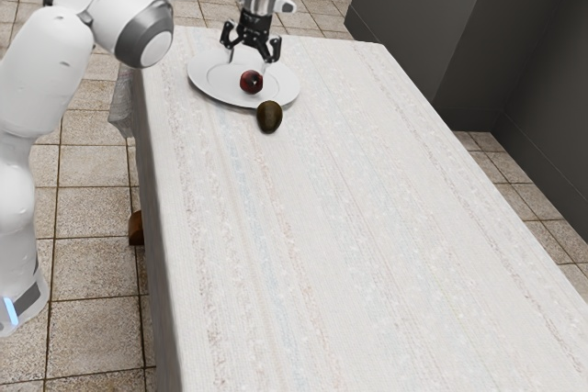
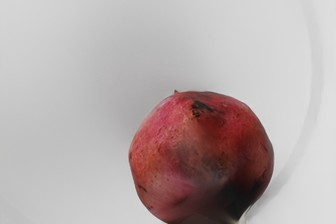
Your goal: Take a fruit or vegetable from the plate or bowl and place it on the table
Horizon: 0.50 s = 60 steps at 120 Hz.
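The white plate point(image 1: 196, 83) sits just inside the table's point(image 1: 377, 227) edge on the exterior view's left. Above it hangs the gripper point(image 1: 247, 62), fingers wide apart; the red fruit point(image 1: 251, 82) rests on the plate, inside the rim. Next, the dark oval fruit point(image 1: 269, 117) lies on the cloth by the rim. Beyond, the tabletop stretches broadly toward its opposite edge.

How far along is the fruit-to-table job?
Dark oval fruit is on the table, beside the plate; whether it was moved there, can't tell. Claw is open over the plate, nothing held. If the red fruit on the plate is the target, grip, lift and placing remain.
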Available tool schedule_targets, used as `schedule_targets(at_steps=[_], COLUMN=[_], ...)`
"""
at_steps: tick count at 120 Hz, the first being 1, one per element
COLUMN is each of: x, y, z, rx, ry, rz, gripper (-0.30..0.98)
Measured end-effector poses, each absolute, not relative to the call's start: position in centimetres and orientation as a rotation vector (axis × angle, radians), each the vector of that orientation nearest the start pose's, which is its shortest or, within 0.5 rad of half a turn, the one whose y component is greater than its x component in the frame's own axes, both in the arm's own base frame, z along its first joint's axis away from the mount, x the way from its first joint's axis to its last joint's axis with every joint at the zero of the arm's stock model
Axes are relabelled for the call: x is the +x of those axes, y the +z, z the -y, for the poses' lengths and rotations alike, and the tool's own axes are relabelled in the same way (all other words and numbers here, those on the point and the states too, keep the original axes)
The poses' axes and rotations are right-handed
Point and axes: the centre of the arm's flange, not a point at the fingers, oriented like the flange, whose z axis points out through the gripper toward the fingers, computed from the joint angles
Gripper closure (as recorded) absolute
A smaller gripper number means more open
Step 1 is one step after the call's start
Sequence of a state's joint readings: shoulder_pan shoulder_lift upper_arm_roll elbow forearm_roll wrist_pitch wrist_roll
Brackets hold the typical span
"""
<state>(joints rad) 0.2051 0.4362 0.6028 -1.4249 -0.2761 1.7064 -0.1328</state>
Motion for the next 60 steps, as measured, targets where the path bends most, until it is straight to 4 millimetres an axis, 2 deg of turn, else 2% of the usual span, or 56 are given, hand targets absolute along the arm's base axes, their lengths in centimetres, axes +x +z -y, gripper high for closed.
schedule_targets(at_steps=[20, 60], x=[52.3, 54.5], y=[45.7, 43.7], z=[-42.6, -42.2], rx=[-2.839, -2.859], ry=[0.106, 0.119], rz=[1.498, 1.466], gripper=[0.0, 0.0])
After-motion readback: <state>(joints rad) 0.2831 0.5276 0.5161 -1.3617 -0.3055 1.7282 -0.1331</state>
